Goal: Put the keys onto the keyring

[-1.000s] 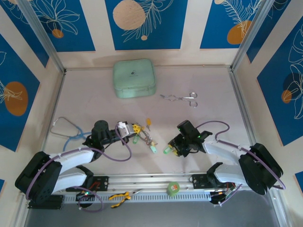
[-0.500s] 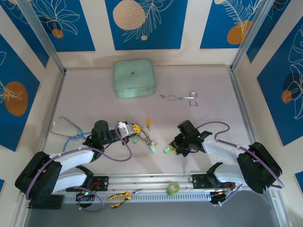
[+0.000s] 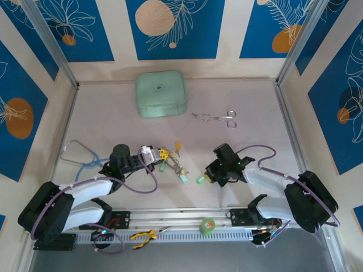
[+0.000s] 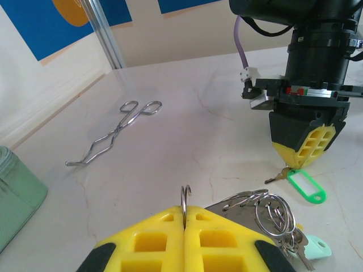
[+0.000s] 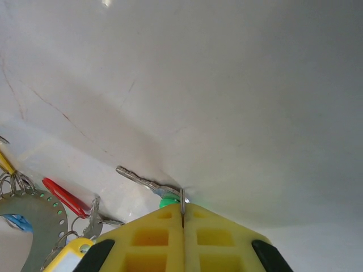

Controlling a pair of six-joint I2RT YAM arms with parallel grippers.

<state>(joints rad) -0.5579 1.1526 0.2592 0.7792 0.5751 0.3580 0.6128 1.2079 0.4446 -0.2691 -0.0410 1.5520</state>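
Observation:
My left gripper (image 4: 184, 218) is shut on a thin silvery wire loop (image 4: 185, 195) with an open hooked end, part of the keyring. The keyring's flat silvery plate (image 4: 245, 207) lies just to the right, carrying several split rings (image 4: 274, 213) with keys. In the top view the left gripper (image 3: 160, 154) is beside that cluster of keys (image 3: 176, 166). My right gripper (image 5: 182, 220) is shut on the small metal ring of a silvery key (image 5: 142, 181) lying on the table; its green tag (image 5: 167, 202) peeks out. The left wrist view shows that green tag (image 4: 307, 187) under the right gripper (image 4: 296, 164).
A mint-green case (image 3: 161, 93) sits at the back. Silvery forceps (image 3: 215, 118) lie to its right. A blue-tubed stethoscope (image 3: 79, 157) lies at the left edge. A green tape roll (image 3: 208, 225) and yellow pliers (image 3: 144, 235) rest on the front rail.
My right gripper has gone from open to shut on the ring of the green-tagged key, shifting slightly. The left arm has stayed still, holding the wire loop.

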